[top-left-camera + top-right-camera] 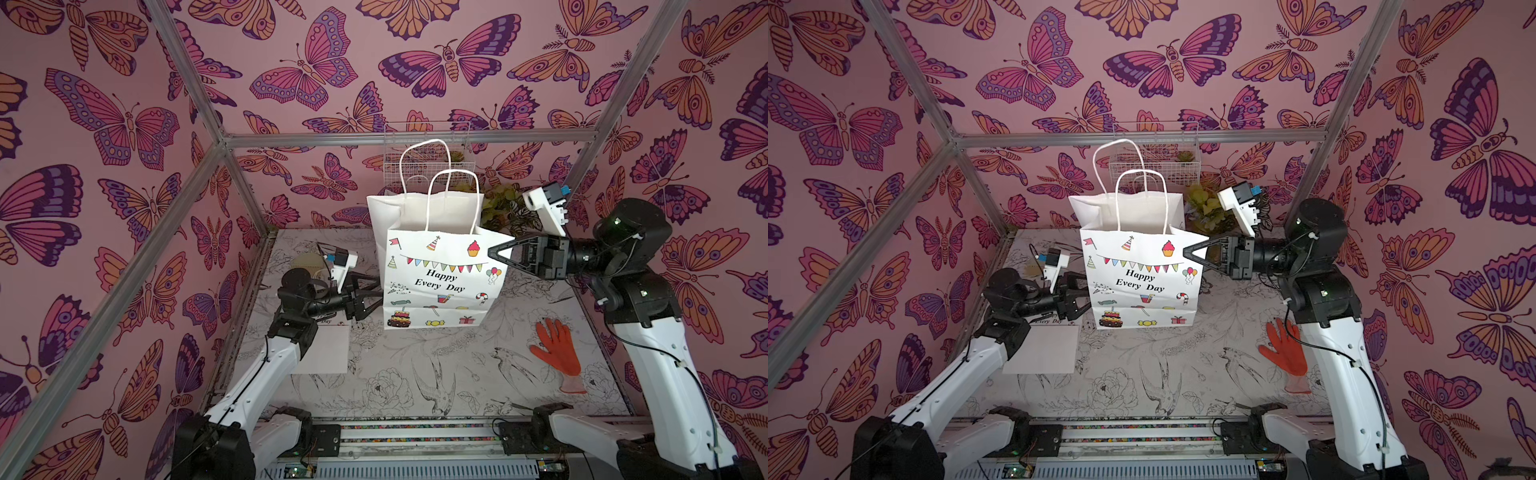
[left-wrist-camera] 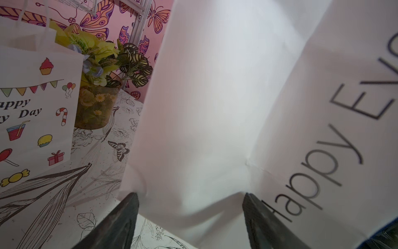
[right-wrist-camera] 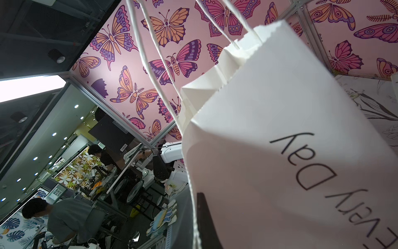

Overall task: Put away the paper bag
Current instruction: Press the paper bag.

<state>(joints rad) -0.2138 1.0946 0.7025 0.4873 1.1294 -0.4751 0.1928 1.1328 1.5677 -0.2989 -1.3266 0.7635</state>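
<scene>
White party-print paper bag [image 1: 440, 286] upright; right fingers [image 1: 495, 252] pinch its 2 o'clock corner, left fingers [image 2: 120, 222] gape wide astride its 8 o'clock edge.

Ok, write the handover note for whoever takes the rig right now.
Right gripper: shut on the top edge of the bag.
Left gripper: open, jaws either side of the bag's side fold, low down.
A second bag stands behind it, by the plant; a flat bag lies under the left arm.
Done: bag pinched on one side.
Left: probably close the left gripper, then put the bag away; it is upright now.
</scene>
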